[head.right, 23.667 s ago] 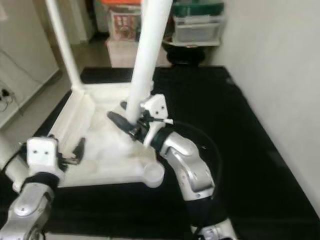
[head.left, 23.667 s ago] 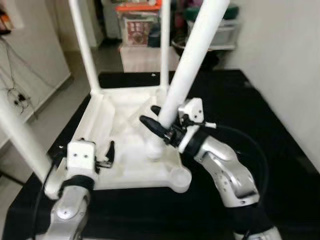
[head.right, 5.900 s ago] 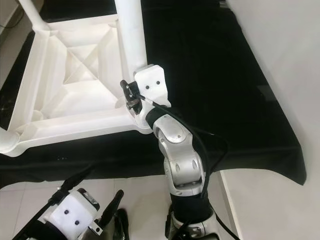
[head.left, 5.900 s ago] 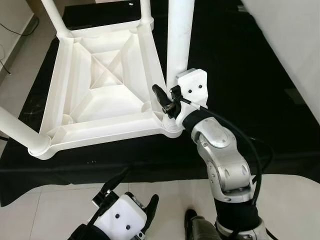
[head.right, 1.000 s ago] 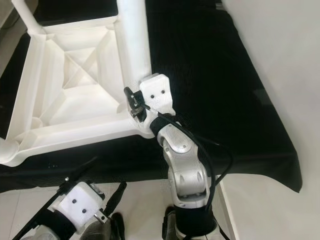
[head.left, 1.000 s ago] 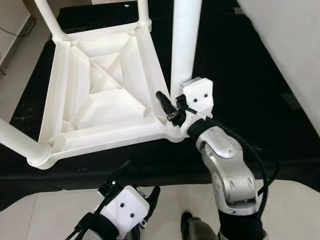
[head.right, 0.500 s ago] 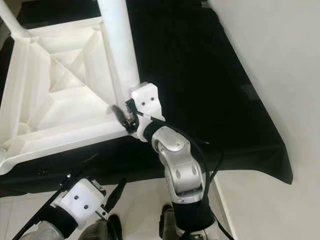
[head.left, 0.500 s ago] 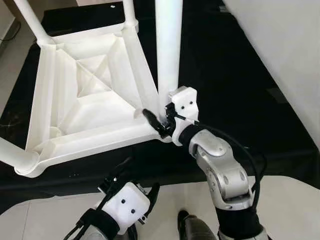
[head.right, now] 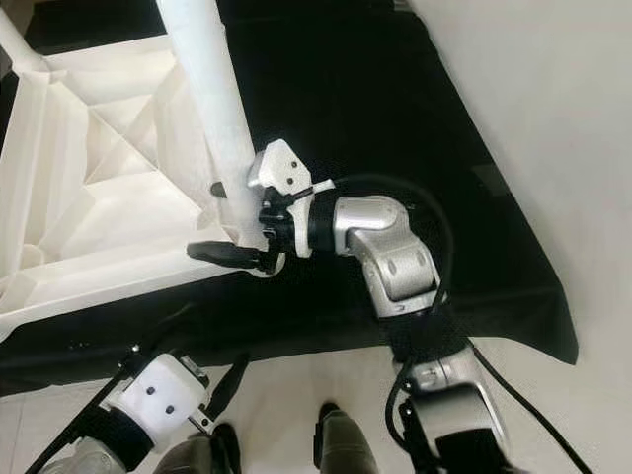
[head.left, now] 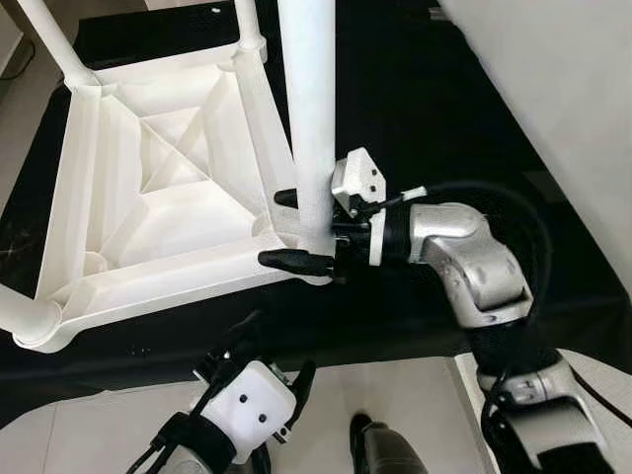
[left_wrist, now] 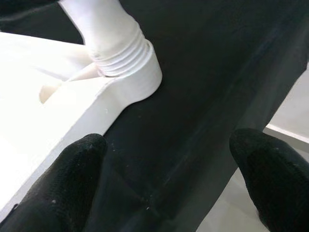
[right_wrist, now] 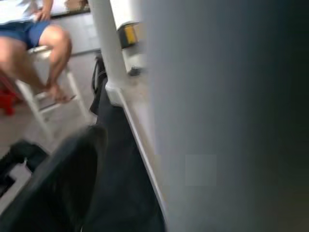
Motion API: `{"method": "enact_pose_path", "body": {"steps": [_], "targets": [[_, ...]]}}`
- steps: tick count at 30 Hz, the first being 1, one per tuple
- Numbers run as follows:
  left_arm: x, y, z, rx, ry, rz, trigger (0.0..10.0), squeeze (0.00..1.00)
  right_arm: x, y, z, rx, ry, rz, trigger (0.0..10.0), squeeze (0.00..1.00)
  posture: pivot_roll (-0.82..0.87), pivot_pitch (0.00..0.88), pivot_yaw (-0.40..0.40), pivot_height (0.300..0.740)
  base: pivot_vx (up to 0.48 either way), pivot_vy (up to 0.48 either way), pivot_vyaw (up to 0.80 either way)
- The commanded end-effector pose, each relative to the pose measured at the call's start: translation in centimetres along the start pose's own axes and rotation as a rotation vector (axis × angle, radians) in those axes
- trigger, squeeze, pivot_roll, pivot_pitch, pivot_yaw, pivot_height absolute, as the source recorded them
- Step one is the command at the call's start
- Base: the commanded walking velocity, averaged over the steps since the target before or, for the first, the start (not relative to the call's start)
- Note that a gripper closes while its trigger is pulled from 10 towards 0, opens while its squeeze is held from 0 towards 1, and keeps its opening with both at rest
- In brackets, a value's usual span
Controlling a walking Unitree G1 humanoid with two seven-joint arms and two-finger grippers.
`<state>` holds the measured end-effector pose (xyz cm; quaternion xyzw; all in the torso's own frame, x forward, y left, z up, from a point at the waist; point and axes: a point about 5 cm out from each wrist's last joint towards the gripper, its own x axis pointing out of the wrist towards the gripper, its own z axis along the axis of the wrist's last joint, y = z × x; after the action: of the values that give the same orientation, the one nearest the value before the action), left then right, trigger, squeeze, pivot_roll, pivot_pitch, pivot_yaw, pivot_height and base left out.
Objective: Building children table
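Note:
A white plastic children's table (head.left: pixel 158 262) lies upside down on a black cloth (head.left: pixel 444 118), its legs pointing up. My right gripper (head.left: pixel 273 229) reaches in from the right at the base of the near right leg (head.left: pixel 308 118). It is open, with one black finger on the near side and one on the far side of that leg. In the right wrist view the leg (right_wrist: pixel 217 116) looms close, with a gap to the finger (right_wrist: pixel 63 179). My left gripper (head.left: pixel 275 351) hangs low over the floor, open and holding nothing. It faces a table corner where a threaded leg end (left_wrist: pixel 116 48) sits in its socket.
Three more legs stand at the far left (head.left: pixel 49 39), far middle (head.left: pixel 247 25) and near left (head.left: pixel 25 316) corners. A white wall (head.left: pixel 553 99) runs along the right. Pale floor tiles (head.left: pixel 395 415) lie below the cloth's front edge. A person sits on a stool (right_wrist: pixel 43 38) beyond.
My right forearm has swung out to the right and the gripper has turned sideways, its fingers now spread on either side of the leg. The camera shifted a little. The left gripper has moved and turned too.

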<state>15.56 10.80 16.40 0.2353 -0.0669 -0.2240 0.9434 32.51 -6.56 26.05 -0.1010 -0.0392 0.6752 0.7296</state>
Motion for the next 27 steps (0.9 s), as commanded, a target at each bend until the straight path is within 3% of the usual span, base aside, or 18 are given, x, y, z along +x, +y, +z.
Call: {"method": "enact_pose_path", "body": {"steps": [1,4,5,6,15,20,24,26,27], "targets": [[-0.4,-0.1,0.0,-0.003,0.009,0.002,10.0,0.0,0.7,0.2,-0.1,0.016,-0.022,0.066,10.0,0.0,-0.01,0.291,-0.01,0.74,0.0,0.0,0.0],[-0.5,-0.1,0.1,-0.003,0.011,0.002,10.0,0.0,0.8,-0.5,-0.2,0.038,-0.034,0.106,10.0,0.0,0.0,0.295,-0.009,0.74,0.0,0.0,0.0],[-0.6,-0.2,0.1,-0.004,0.012,0.002,10.0,0.0,0.9,-0.8,-0.4,0.047,-0.034,0.112,2.2,0.0,0.0,0.299,-0.009,0.74,0.0,0.0,0.0],[-0.8,-0.2,0.2,-0.004,0.014,0.001,10.0,0.0,1.0,-1.3,-0.5,0.052,-0.036,0.13,0.0,0.0,0.01,0.301,-0.007,0.74,0.0,0.0,0.0],[-0.9,-0.3,0.2,-0.007,0.018,-0.001,10.0,0.0,0.8,-2.0,-0.3,0.049,-0.042,0.161,0.0,0.0,0.01,0.3,-0.008,0.74,0.0,0.0,0.0],[-0.8,-0.4,0.2,-0.009,0.017,-0.002,10.0,0.0,0.4,-2.0,-0.6,0.052,-0.055,0.121,0.0,0.0,-0.01,0.293,-0.012,0.74,0.0,0.0,0.0],[-0.7,-0.4,0.2,-0.012,0.014,-0.001,10.0,0.0,-0.3,-2.0,-1.6,0.047,-0.064,-0.012,0.0,0.0,-0.02,0.288,-0.014,0.74,0.0,0.0,0.0],[-0.6,-0.5,0.2,-0.013,0.013,-0.001,10.0,0.0,-0.8,-1.6,-2.2,0.05,-0.07,-0.114,0.0,0.0,-0.02,0.283,-0.018,0.74,0.0,0.0,0.0],[-0.6,-0.5,0.1,-0.013,0.012,0.0,10.0,0.0,-1.0,-1.3,-2.7,0.075,-0.063,-0.226,0.0,0.0,-0.02,0.282,-0.022,0.74,0.0,0.0,0.0]]}}
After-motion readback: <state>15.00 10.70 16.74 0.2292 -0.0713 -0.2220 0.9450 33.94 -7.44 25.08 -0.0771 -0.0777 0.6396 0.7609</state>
